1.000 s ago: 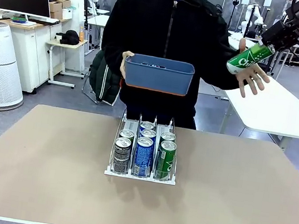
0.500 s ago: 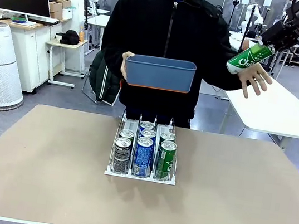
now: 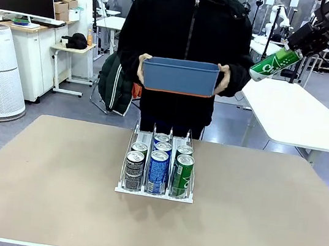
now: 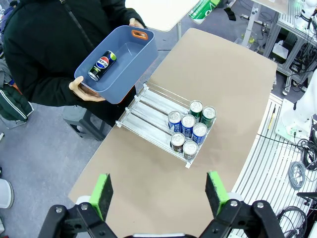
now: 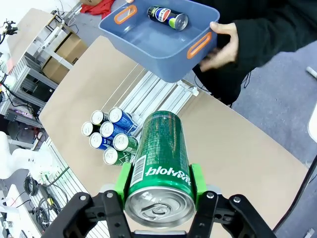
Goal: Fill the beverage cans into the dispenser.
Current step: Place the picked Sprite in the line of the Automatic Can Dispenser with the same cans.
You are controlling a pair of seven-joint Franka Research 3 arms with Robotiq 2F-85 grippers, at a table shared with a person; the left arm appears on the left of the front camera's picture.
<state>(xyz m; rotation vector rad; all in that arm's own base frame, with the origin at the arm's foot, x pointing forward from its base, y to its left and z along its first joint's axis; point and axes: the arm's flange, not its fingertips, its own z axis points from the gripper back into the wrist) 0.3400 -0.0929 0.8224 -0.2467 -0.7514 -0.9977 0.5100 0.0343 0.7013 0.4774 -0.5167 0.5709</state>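
Observation:
My right gripper [image 5: 158, 187] is shut on a green-and-white beverage can [image 5: 161, 166], held tilted high at the right of the table [image 3: 275, 61]. The dispenser [image 3: 125, 186] stands mid-table with several cans [image 3: 158, 170] at its near end: black ones left, blue ones in the middle, green ones right. My left gripper [image 4: 158, 195] hangs open high above the table with nothing between its green pads. From there the dispenser's [image 4: 143, 111] far halves of the lanes look bare.
A person at the far side holds a blue bin [image 3: 179, 76] in both hands above the table's far edge. One black can [image 5: 167, 17] lies inside it. Bare tabletop [image 3: 262, 218] surrounds the dispenser. A white table [image 3: 301, 119] stands beyond, at the right.
The person's hand, spread near the green can before, has returned to the bin's handle, so both hands now hold the bin. Neither gripper has moved.

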